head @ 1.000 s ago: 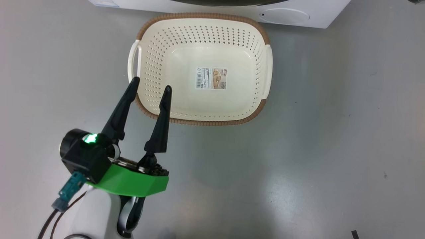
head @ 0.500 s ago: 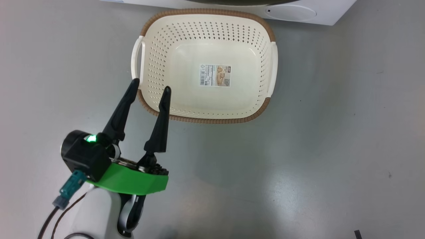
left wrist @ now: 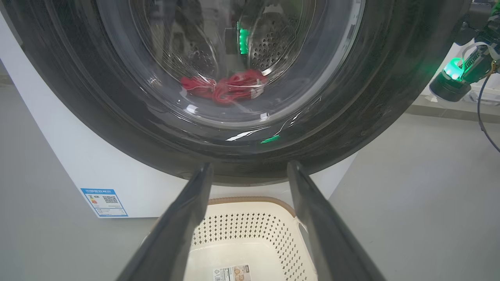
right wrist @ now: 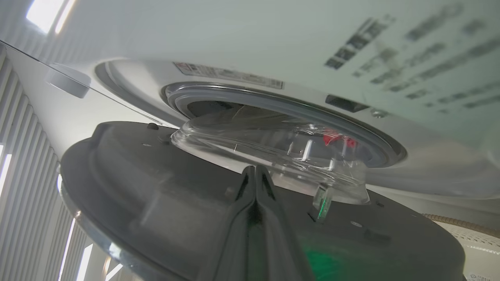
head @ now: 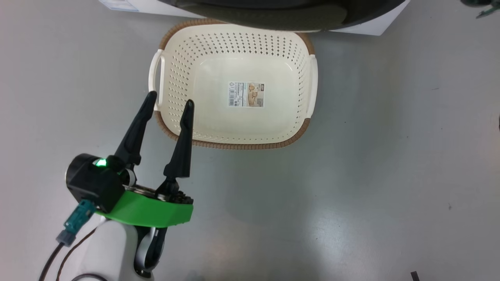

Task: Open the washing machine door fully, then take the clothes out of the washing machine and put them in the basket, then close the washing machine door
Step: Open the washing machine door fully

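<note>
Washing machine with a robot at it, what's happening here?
The robot's right pincer, shut, seems to rest against the inside of the washing machine door, which stands partly open. Inside the washing machine lie red clothes. The left pincer hangs open above the near edge of the empty basket on the floor.

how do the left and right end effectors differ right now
The left end effector is open, fingers spread; the right end effector is shut, fingers pressed together. The left one hangs above the near left corner of the basket, facing the outer face of the washing machine door; the right one points at the door's inner side, beside its glass bowl. Both have two long dark fingers and hold nothing.
</note>
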